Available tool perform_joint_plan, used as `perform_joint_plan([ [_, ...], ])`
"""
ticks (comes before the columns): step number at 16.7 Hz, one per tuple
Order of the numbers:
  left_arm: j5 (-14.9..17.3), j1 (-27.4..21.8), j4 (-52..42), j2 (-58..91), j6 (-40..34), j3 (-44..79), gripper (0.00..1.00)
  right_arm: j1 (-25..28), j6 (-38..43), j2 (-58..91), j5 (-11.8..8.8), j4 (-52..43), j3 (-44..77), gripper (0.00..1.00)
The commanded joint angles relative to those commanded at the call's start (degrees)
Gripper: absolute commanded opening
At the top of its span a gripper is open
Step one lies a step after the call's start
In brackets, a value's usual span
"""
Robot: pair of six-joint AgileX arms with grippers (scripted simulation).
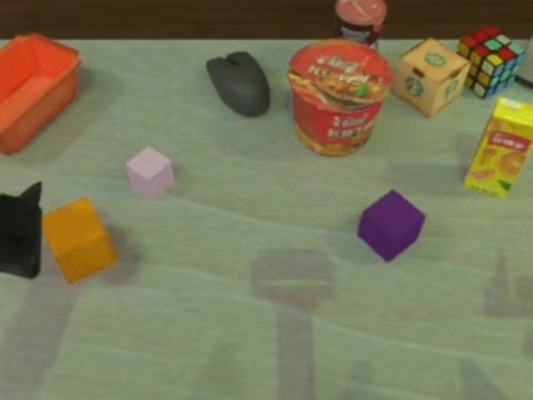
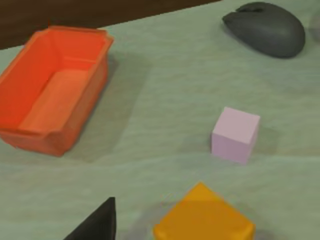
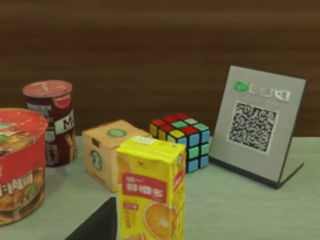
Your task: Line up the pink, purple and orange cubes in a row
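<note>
Low, left tool (image 1: 21, 229) beside orange cube (image 1: 77, 239)

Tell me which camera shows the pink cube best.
The left wrist view: the pink cube sits whole and large there. The top view shows it whole but smaller; the right wrist view misses it.

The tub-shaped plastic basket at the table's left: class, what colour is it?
Orange-red all over; the plastic basket shows best in the left wrist view.
</note>
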Motion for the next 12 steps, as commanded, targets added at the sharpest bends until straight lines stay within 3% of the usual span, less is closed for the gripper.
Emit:
perform_joint_plan([
  [7,1.68,-5.60,-30.88,50.07,7.59,36.55,1.00,0.00,0.00,0.00,0.00,0.00,0.00,1.00],
  [12,0.83,-7.15,-45.79,82.54,11.99,62.39,1.00,0.00,0.00,0.00,0.00,0.00,0.00,1.00],
])
